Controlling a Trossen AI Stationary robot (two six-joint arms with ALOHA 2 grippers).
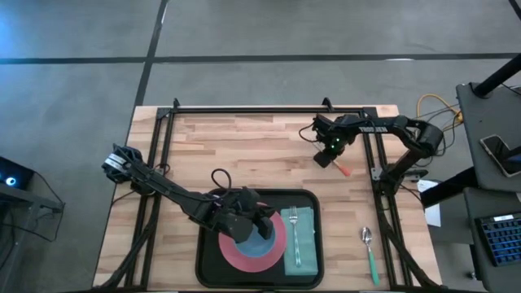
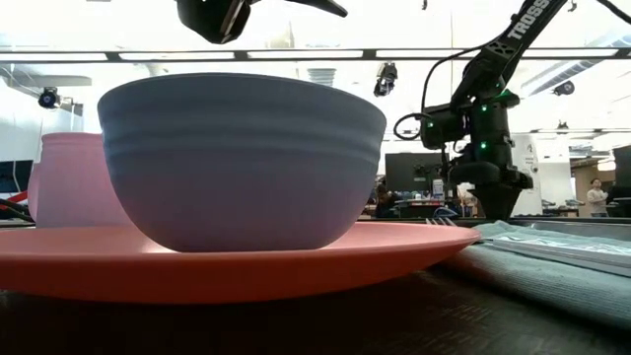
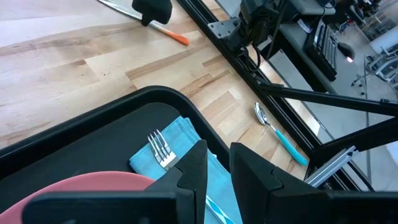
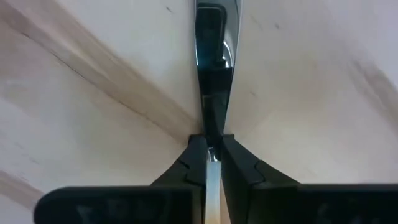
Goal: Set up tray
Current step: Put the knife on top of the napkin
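Right claw clenched on a knife at the far side of the desk; left claw above the laden tray.

The right claw (image 4: 211, 152) pinches the blade of one knife (image 4: 214, 37) lying on the desk (image 1: 244, 146), its orange handle end just beside it. The left claw (image 3: 217, 165), fingers slightly parted and grasping nothing, hovers over the tray (image 1: 210, 273) at the desk's near edge. The tray carries one pink plate (image 1: 236, 254), one bowl (image 2: 242, 158), one teal napkin (image 1: 305, 244) and one fork (image 1: 295, 236). One spoon (image 1: 369, 248) lies on the desk, right of the tray.
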